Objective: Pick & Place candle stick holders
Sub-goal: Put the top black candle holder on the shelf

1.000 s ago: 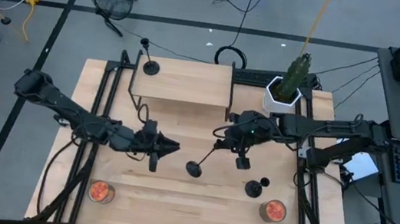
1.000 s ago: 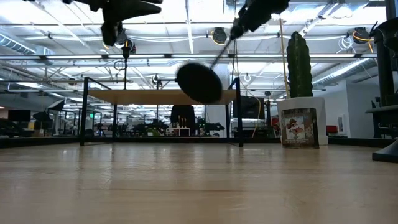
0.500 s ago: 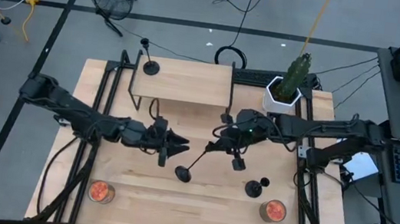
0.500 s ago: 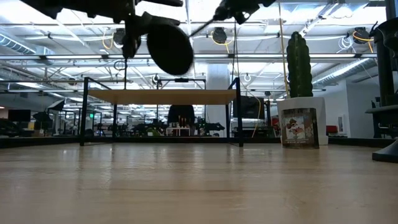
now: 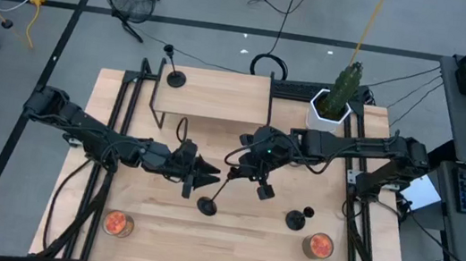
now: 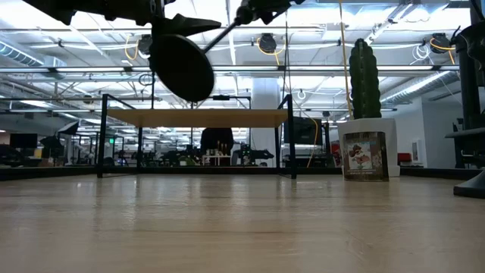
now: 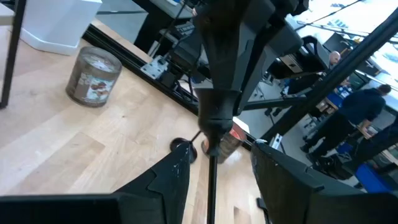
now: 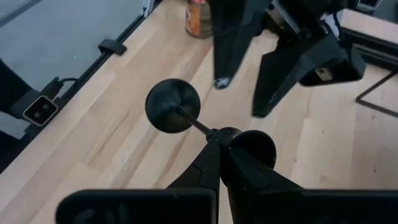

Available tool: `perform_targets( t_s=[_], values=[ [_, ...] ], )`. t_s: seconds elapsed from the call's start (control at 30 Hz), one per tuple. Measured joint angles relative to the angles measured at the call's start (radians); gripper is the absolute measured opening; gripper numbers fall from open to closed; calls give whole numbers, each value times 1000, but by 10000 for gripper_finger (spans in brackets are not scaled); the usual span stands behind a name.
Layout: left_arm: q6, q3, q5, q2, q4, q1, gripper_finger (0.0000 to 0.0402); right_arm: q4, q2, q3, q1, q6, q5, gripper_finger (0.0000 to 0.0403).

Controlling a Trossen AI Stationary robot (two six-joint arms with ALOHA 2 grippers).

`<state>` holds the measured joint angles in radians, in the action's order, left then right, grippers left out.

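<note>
A matte-black candle stick holder [image 5: 215, 193], thin stem and round flat base, hangs tilted above the smooth wooden table [image 5: 237, 239]. The right gripper [image 5: 234, 168] is closed on its knob end. Its base points toward the left gripper [image 5: 213, 178], whose fingers are part open just short of the stem.

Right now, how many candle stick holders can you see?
3: one on the small shelf, one in the right end effector mid-table, one standing near the right candle. None seems hidden.
</note>
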<state>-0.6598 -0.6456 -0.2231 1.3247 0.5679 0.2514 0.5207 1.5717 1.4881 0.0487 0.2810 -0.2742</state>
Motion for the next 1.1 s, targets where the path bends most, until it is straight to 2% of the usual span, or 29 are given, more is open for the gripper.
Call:
perform_targets(
  t_s=[0.13,0.4,0.63,0.87,1.1],
  values=[
    [0,0,-1,0,-9,2,173,-12,-2,9,3,-5,-44,1],
    [-28,0,16,0,-14,-3,173,-57,0,9,23,-30,-44,1],
    [-47,-2,40,0,24,-3,173,-87,53,7,33,-44,-47,1],
    [-34,-33,60,-1,-67,2,173,-99,65,7,35,-57,-49,1],
    [-42,-34,62,-1,-72,-5,173,-112,65,7,38,-60,-53,0]
  ],
)
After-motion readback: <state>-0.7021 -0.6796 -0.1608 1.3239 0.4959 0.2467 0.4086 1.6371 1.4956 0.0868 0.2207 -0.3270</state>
